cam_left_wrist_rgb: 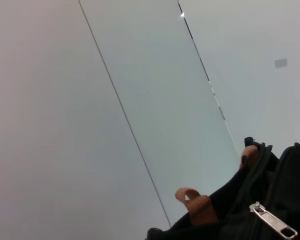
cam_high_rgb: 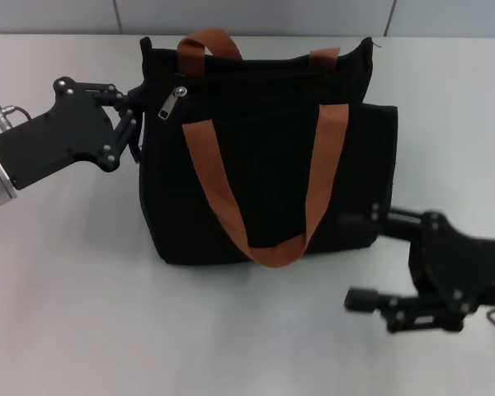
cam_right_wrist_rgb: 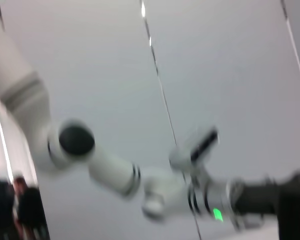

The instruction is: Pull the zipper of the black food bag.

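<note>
The black food bag (cam_high_rgb: pixel 264 165) stands upright mid-table, one rust-orange handle (cam_high_rgb: pixel 219 186) draped over the front, the other at the back of the top. The zipper (cam_high_rgb: pixel 172 103), a small silver pull tab, lies at the left end of the top track; the left wrist view shows it close up as the zipper (cam_left_wrist_rgb: pixel 272 224) beside a handle (cam_left_wrist_rgb: pixel 197 205). My left gripper (cam_high_rgb: pixel 132 118) is pressed against the bag's upper left corner, just left of the pull tab. My right gripper (cam_high_rgb: pixel 363 257) is open low at the right, one finger (cam_high_rgb: pixel 384 217) by the bag's lower right corner, the other (cam_high_rgb: pixel 361 299) nearer the front.
The pale table (cam_high_rgb: pixel 82 313) runs around the bag on all sides. A panelled wall (cam_left_wrist_rgb: pixel 140 100) rises behind it. The right wrist view shows my white left arm (cam_right_wrist_rgb: pixel 115 172), blurred, against that wall.
</note>
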